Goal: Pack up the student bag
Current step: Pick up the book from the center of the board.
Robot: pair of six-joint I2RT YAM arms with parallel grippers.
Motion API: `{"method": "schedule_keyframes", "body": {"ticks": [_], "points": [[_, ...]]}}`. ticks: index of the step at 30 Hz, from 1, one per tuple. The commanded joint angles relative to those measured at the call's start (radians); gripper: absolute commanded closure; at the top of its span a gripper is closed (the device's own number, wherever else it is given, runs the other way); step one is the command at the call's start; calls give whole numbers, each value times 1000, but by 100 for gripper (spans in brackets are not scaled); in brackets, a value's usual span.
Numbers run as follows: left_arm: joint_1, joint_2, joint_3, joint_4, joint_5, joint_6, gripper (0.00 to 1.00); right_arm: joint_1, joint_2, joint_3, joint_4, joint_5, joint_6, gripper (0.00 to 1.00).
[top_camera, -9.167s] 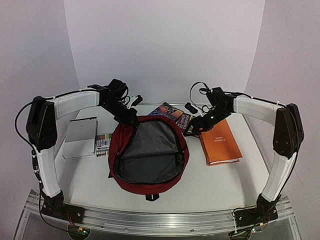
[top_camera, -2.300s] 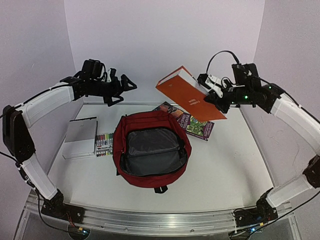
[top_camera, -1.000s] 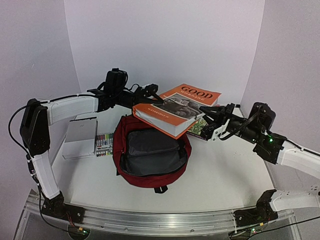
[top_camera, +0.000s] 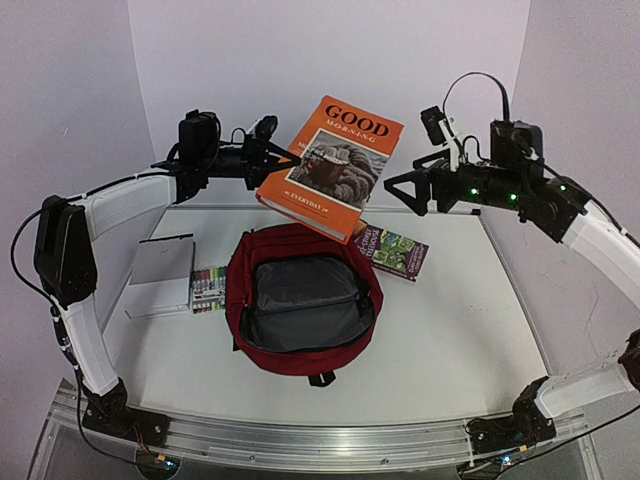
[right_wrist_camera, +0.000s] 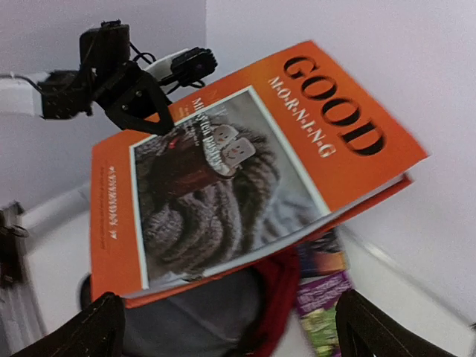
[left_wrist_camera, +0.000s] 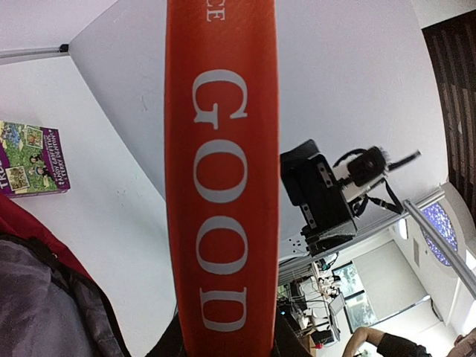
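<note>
The student bag (top_camera: 300, 345), dark red with grey lining, lies unzipped at the table's middle; it also shows as the student bag (right_wrist_camera: 281, 291) and the student bag (left_wrist_camera: 41, 294) in the wrist views. Above its far rim hangs an orange "GOOD MORNING" book (top_camera: 335, 165), tilted up with its cover facing the camera. My left gripper (top_camera: 270, 160) is shut on its spine; the left wrist view shows the book (left_wrist_camera: 223, 163) rising out of the gripper (left_wrist_camera: 227, 346). My right gripper (top_camera: 400, 195) stands open to the book's right, apart from it. To the left of that gripper (right_wrist_camera: 230, 297), the book (right_wrist_camera: 238, 163) floats clear.
A purple picture book (top_camera: 392, 250) lies on the table right of the bag's top. A pack of coloured markers (top_camera: 206, 288) and a flat silver case (top_camera: 160, 275) lie to the bag's left. White walls close in behind and at both sides.
The book passed from my right gripper to my left: the left shut on its spine, the right opened and drew back up to the right. The book now stands higher and steeper.
</note>
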Motion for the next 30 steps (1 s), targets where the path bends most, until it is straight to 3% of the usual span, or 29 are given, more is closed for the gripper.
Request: {"method": "schedule_keyframes", "body": {"ticks": [1, 10, 20, 22, 26, 28, 30], "points": [[-3, -18, 44, 53, 48, 44, 75, -151, 93, 19, -41, -400, 525, 2], [-32, -18, 3, 150, 67, -28, 76, -197, 151, -75, 272, -604, 871, 2], [-81, 17, 34, 134, 62, -25, 76, -197, 236, -73, 426, -600, 977, 4], [-91, 24, 34, 137, 61, -28, 76, -197, 245, -84, 451, -597, 1011, 16], [-96, 20, 33, 70, 47, 3, 69, -198, 245, -94, 470, -597, 1039, 53], [-95, 5, 52, -66, 23, 105, 56, -206, 237, -102, 470, -598, 1048, 64], [-92, -15, 82, -285, -17, 227, 34, -223, 227, -114, 470, -597, 1051, 76]]}}
